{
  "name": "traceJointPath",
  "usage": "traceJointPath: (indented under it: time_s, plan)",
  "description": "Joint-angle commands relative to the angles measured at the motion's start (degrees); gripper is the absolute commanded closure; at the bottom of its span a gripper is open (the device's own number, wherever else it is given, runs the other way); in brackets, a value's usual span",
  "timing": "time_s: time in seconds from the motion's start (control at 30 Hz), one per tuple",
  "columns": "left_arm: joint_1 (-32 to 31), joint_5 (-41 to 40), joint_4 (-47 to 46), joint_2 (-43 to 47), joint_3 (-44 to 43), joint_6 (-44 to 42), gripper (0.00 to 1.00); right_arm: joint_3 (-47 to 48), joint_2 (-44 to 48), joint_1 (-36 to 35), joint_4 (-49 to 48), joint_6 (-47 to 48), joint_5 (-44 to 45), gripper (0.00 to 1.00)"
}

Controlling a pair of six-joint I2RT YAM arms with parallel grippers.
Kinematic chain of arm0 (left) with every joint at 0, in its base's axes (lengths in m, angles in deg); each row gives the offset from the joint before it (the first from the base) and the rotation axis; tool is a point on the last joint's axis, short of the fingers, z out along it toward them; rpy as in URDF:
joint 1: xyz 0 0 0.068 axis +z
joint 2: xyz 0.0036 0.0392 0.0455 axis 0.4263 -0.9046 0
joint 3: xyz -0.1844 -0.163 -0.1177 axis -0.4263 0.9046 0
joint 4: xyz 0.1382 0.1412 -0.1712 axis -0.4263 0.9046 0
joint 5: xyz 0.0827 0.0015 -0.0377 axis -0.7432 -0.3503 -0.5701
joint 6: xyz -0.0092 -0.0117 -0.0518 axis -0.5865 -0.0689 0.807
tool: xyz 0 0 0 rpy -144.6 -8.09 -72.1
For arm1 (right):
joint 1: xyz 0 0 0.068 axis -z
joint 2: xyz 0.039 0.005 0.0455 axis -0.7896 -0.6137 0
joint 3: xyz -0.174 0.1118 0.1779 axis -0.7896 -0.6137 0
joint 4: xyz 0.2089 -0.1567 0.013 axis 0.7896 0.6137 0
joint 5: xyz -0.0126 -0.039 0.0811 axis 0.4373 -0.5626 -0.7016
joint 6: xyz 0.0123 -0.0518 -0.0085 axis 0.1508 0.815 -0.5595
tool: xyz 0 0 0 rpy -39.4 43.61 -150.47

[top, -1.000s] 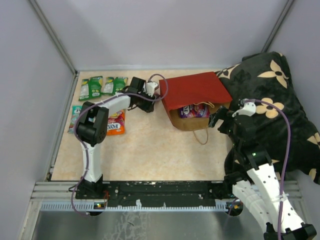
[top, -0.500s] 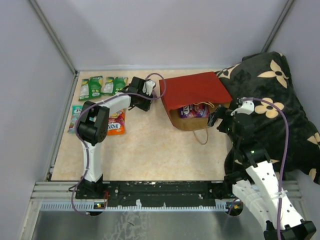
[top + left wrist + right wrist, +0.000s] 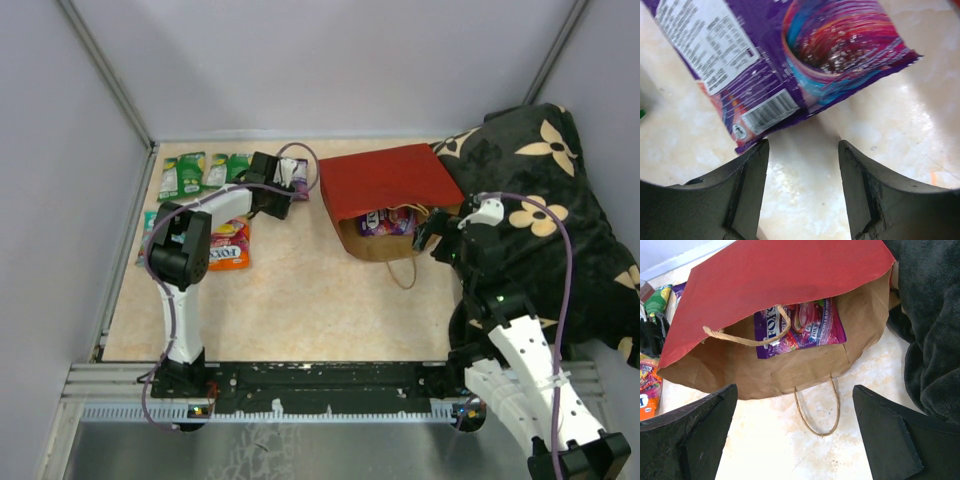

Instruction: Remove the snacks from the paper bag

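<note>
The paper bag [image 3: 385, 180] lies on its side, red side up, with its mouth facing the near edge. A purple snack packet [image 3: 385, 221] lies inside it and also shows in the right wrist view [image 3: 800, 327]. My right gripper [image 3: 432, 232] is open and empty just right of the bag's mouth [image 3: 794, 390]. My left gripper [image 3: 283, 192] is open left of the bag [image 3: 802, 145]. A second purple packet [image 3: 790, 55] lies on the table just beyond its fingertips, with nothing between the jaws. Green packets [image 3: 205, 170] and an orange packet [image 3: 230, 245] lie at the far left.
The black flowered pillow [image 3: 540, 200] fills the right side, against the bag and behind my right arm [image 3: 930, 315]. The bag's string handle [image 3: 817, 410] loops onto the table in front of its mouth. Another packet [image 3: 150, 225] lies by the left wall.
My left gripper has moved left, away from the bag, and the purple packet stayed about where it was. My right gripper has stayed about where it was.
</note>
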Motion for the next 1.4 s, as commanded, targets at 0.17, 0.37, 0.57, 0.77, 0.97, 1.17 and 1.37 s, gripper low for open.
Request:
traceJointPath:
  time_s: [0.17, 0.37, 0.57, 0.77, 0.97, 1.17, 1.37]
  plan:
    - [2.32, -4.85, 2.87, 1.18, 2.19, 0.19, 0.34, -0.53, -0.91, -0.25, -3.99, 0.88, -0.78, 0.01]
    - [0.18, -0.71, 3.62, 6.96, 3.94, 3.49, 0.34, -0.91, -0.92, -0.25, -4.18, 0.81, -0.70, 0.01]
    - [-3.44, -1.86, -1.73, 19.44, 13.36, 8.37, 0.22, -1.88, -1.68, -0.25, -5.23, 1.01, -1.73, 0.03]
    - [-5.24, 2.59, -6.97, 32.01, 24.23, 12.56, 0.02, -5.74, 2.54, -3.12, -6.42, 3.16, 0.25, 0.10]
    - [-5.64, 4.20, -19.21, 48.86, 41.62, 21.76, 0.00, -10.91, 9.40, -12.63, -7.05, 3.85, 4.76, 0.11]
    - [-5.67, 5.98, -33.25, 60.21, 55.83, 28.64, 0.00, -14.94, 10.36, -15.10, -10.28, 0.07, 4.01, 0.09]
    - [-5.67, 8.28, -32.77, 60.04, 57.02, 30.01, 0.00, -17.68, 2.17, -16.30, -18.76, -2.53, 0.68, 0.04]
